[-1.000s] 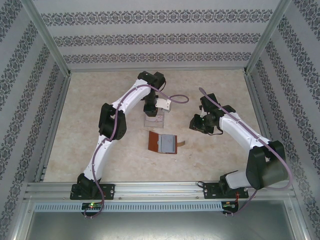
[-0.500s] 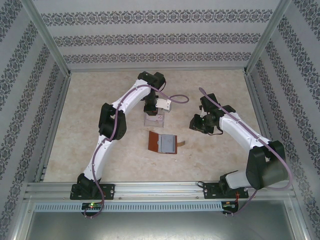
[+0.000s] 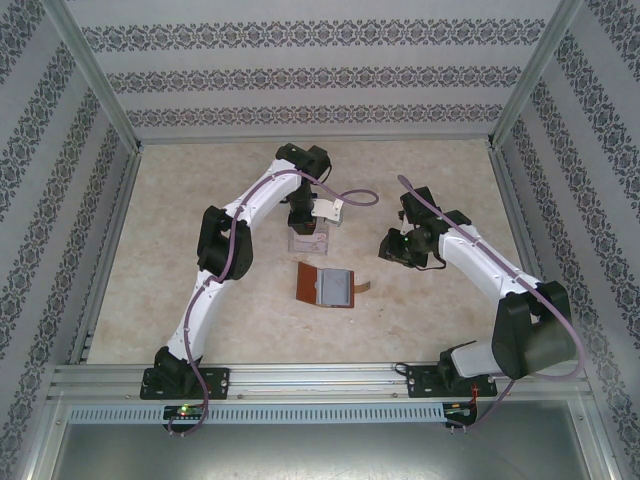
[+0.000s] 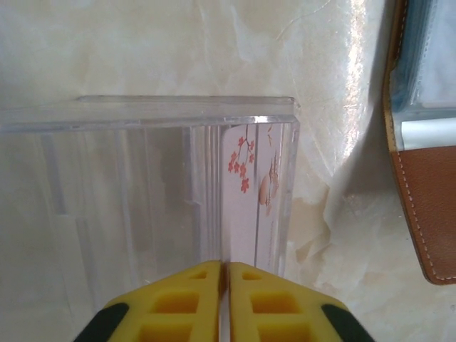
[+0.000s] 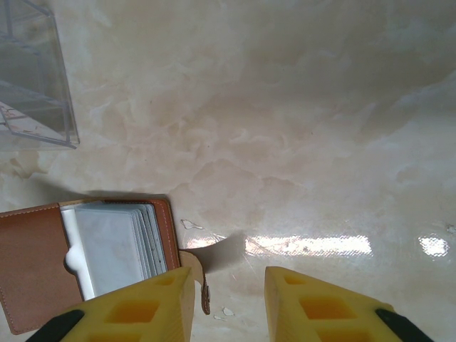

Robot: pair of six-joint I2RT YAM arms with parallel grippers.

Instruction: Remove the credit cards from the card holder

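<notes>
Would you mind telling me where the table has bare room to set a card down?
Free: the table between the left arm and left wall; the far strip beyond the clear rack; the near strip between card holder and front rail. Crowded: the centre, between rack, card holder and right arm.

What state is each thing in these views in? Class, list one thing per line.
Holder: open, lying flat.
Cards: none visible in the holder's slots.
Rack: upright, one flowered card standing in it.
Left jaws: shut, right above that card.
Right jaws: open, empty, by the holder's tab.
</notes>
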